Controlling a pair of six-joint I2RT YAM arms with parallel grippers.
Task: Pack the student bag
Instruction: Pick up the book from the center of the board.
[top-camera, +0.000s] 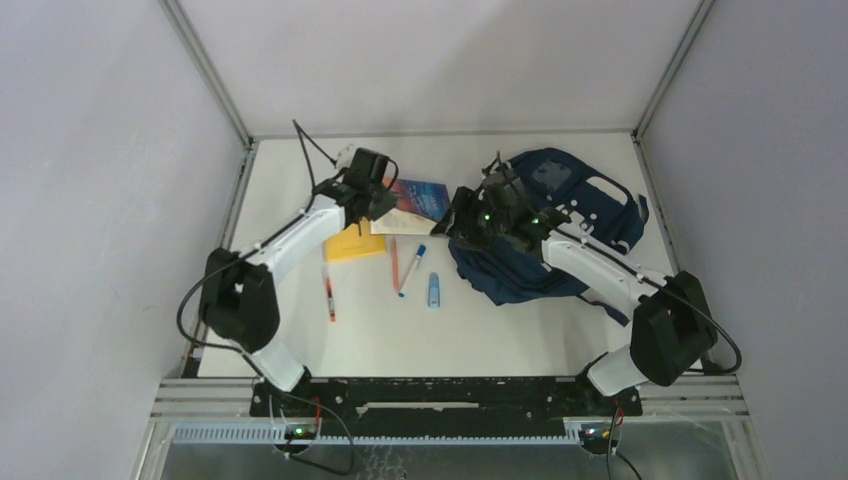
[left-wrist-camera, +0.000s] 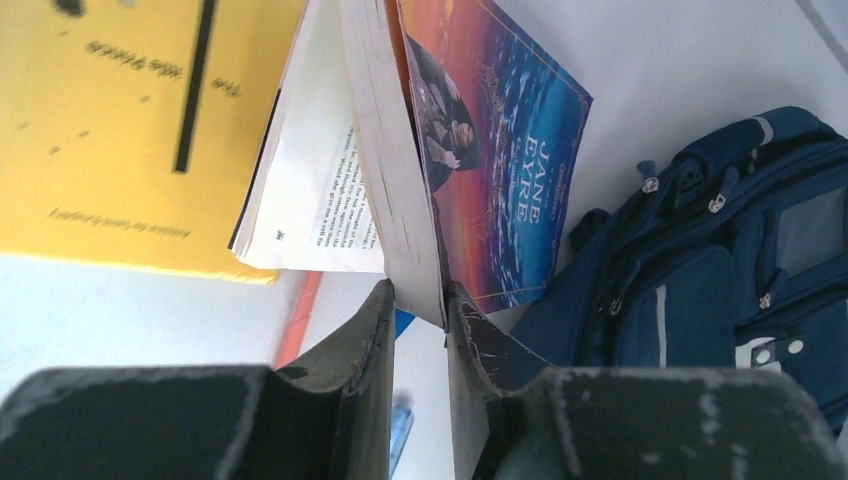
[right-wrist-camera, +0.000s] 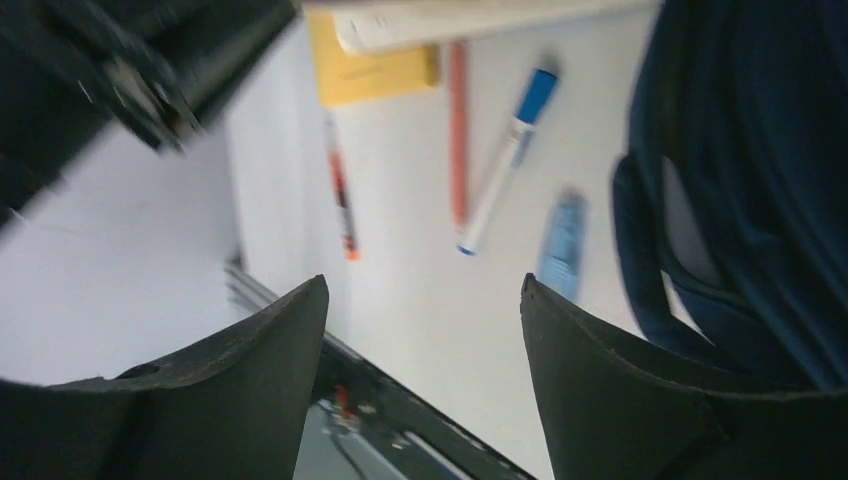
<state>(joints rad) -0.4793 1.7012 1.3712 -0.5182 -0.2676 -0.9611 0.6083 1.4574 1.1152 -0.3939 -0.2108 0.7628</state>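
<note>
The student bag (top-camera: 570, 215), a navy-blue backpack with white trim, lies at the back right of the table. It also shows at the right of the left wrist view (left-wrist-camera: 700, 260) and of the right wrist view (right-wrist-camera: 760, 150). My left gripper (left-wrist-camera: 420, 300) is shut on the lower corner of a paperback, the Jane Eyre book (left-wrist-camera: 500, 150), which hangs partly fanned open. From above, that left gripper (top-camera: 385, 205) holds the book (top-camera: 420, 198) just left of the bag. My right gripper (right-wrist-camera: 420, 290) stands open and empty above the table, at the bag's left edge (top-camera: 462, 215).
A yellow book (top-camera: 355, 243) lies under the left gripper. In front of it lie a red-orange pen (top-camera: 328, 293), an orange pencil (top-camera: 394, 262), a blue-and-white marker (top-camera: 412, 268) and a small blue item (top-camera: 434, 290). Walls enclose the table on three sides.
</note>
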